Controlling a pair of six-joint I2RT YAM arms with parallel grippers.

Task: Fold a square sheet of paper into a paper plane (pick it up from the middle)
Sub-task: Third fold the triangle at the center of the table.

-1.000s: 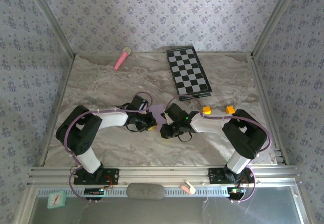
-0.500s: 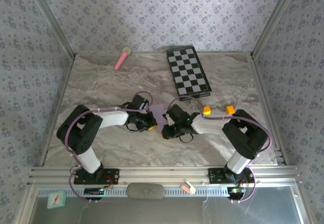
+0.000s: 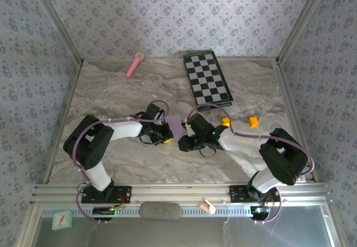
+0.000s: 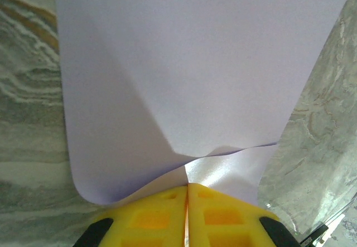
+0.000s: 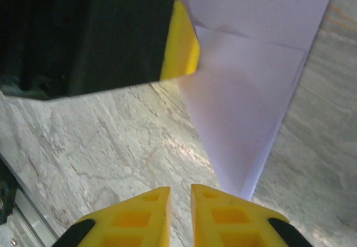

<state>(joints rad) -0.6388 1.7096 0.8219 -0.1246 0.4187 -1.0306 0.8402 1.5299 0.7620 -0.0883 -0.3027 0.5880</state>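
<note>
The square sheet of paper [image 3: 176,125], pale lilac and creased into folds, lies between the two grippers at the table's middle. In the left wrist view the paper [image 4: 184,74] spreads upward from my left gripper [image 4: 187,184], whose yellow fingers are pressed together on its lower edge. My left gripper [image 3: 165,133] sits just left of the sheet. My right gripper [image 3: 184,143] is just below and right of it. In the right wrist view a pointed fold of the paper [image 5: 245,107] ends beside the right gripper [image 5: 180,188], whose fingers stand a narrow gap apart over bare marble.
A black-and-white checkered board [image 3: 207,81] lies at the back right. A pink stick [image 3: 134,64] lies at the back left. Two small orange blocks [image 3: 226,121] [image 3: 253,121] sit right of the grippers. Patterned walls close in three sides of the marble table [image 3: 111,91].
The right arm's elbow has swung out to the right and its fingers have parted slightly. The left gripper keeps its pinch on the paper, barely moved.
</note>
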